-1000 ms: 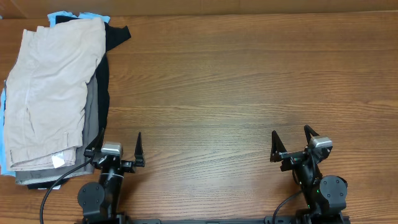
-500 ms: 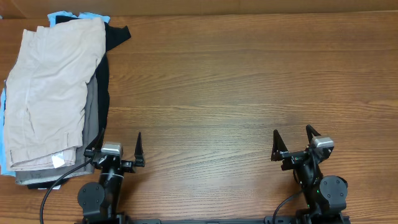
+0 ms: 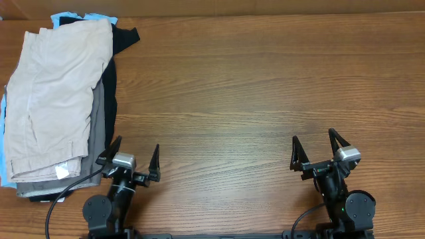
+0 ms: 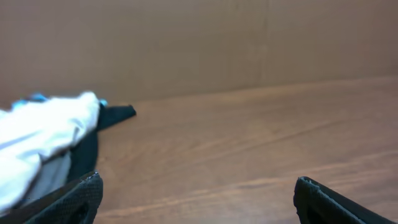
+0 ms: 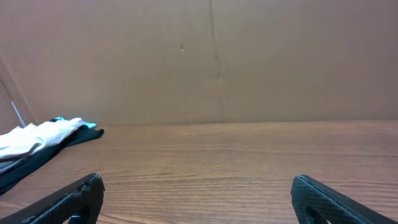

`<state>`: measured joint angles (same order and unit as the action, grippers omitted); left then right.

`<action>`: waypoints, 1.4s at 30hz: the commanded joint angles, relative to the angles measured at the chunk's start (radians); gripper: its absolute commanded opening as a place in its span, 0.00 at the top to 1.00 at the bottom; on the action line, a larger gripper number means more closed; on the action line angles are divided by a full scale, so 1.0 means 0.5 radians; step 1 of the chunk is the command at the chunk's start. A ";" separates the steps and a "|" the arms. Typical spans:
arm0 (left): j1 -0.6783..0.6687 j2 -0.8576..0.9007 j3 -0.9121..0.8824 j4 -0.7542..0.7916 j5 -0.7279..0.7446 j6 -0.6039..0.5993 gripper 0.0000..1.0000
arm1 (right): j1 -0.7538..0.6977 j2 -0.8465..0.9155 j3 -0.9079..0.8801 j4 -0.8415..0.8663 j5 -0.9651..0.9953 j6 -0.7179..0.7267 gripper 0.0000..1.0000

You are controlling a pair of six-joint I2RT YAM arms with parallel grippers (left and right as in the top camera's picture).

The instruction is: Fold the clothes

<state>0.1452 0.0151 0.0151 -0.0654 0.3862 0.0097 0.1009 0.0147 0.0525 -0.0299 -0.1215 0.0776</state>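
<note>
The beige shorts (image 3: 53, 93) lie folded on top of a pile of clothes at the table's far left; they also show in the left wrist view (image 4: 37, 140) and, small, in the right wrist view (image 5: 37, 137). A small white tag (image 3: 62, 171) shows at their near end. My left gripper (image 3: 137, 156) is open and empty near the table's front edge, just right of the pile. My right gripper (image 3: 314, 147) is open and empty at the front right, far from the shorts.
Under the shorts lie darker grey shorts (image 3: 98, 126), a black garment (image 3: 119, 40) and a light blue piece (image 3: 70, 14). Bare wooden table (image 3: 252, 93) stretches from the pile to the right edge. A brown wall (image 5: 211, 56) stands behind the table.
My left gripper has shifted slightly right. My right gripper has risen slightly. The pile has not moved.
</note>
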 commanded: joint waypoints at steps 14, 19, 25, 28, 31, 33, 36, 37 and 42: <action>-0.011 0.431 0.865 -0.562 -0.217 -0.027 0.00 | 0.011 0.726 0.785 -0.136 -0.121 -0.120 0.00; -0.011 0.845 1.242 -0.774 -0.217 -0.082 0.00 | 0.011 1.241 1.252 -0.488 -0.158 -0.167 0.00; -0.011 1.450 1.813 -1.238 -0.216 -0.086 0.00 | 0.009 1.802 1.804 -0.987 -0.158 -0.224 0.00; -0.011 1.776 2.114 -1.502 -0.199 -0.080 0.00 | 0.009 2.102 2.106 -1.282 -0.159 -0.224 0.00; -0.011 2.097 2.370 -1.691 -0.153 -0.079 0.00 | 0.009 2.372 2.360 -1.505 -0.194 -0.222 0.00; -0.011 2.264 2.476 -1.741 -0.091 -0.079 0.00 | 0.009 2.508 2.455 -1.571 -0.269 -0.207 0.00; -0.011 2.474 2.531 -1.735 -0.059 -0.085 0.00 | 0.009 2.655 2.475 -1.575 -0.474 -0.208 0.00; -0.009 2.521 2.531 -1.724 -0.061 -0.083 0.00 | 0.009 2.683 2.474 -1.579 -0.512 -0.208 0.00; 0.056 2.734 2.531 -1.707 -0.391 -0.092 0.00 | 0.009 2.799 2.474 -1.582 -0.706 -0.208 0.00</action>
<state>0.1482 1.3384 1.2560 -0.9207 0.3069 -0.0238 0.1005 1.3991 1.2633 -0.8238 -0.3725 -0.0257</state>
